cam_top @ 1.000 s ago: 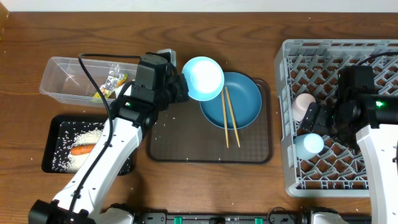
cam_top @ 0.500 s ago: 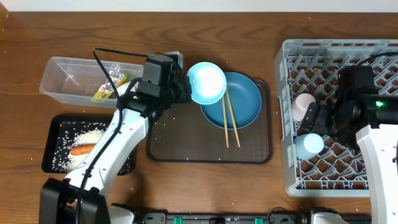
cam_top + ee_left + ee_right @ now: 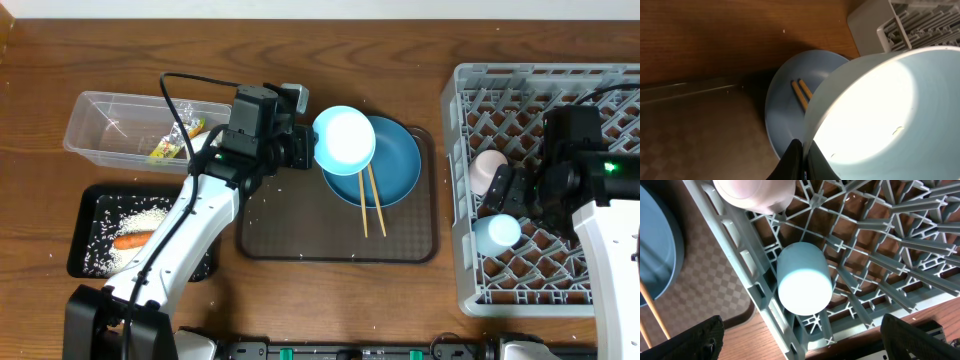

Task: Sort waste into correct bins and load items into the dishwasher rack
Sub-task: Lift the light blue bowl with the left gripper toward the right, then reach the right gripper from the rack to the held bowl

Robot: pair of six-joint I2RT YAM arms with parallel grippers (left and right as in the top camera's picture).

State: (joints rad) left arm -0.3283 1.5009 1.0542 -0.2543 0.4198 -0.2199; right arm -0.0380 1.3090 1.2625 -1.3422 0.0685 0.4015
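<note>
1. The left gripper (image 3: 308,148) is pinching the edge of the light blue bowl (image 3: 345,140). It holds the bowl tipped up in the air, left of the grey rack (image 3: 452,150). I think that is so it can be carried over there.
2. Under the bowl, just left of the rack, lie the blue plate (image 3: 400,170) and two chopsticks (image 3: 372,200). They are not loaded yet.
3. The right gripper (image 3: 805,332) is spread wide and holds nothing. It hovers over the rack's left side, where the pink cup (image 3: 488,168) and light blue cup (image 3: 804,280) already sit.
4. Far left of the rack, the carrot (image 3: 130,241) and rice (image 3: 135,212) lie in the black tray (image 3: 85,195). The wrapper (image 3: 165,150) is in the clear tub (image 3: 100,125).
</note>
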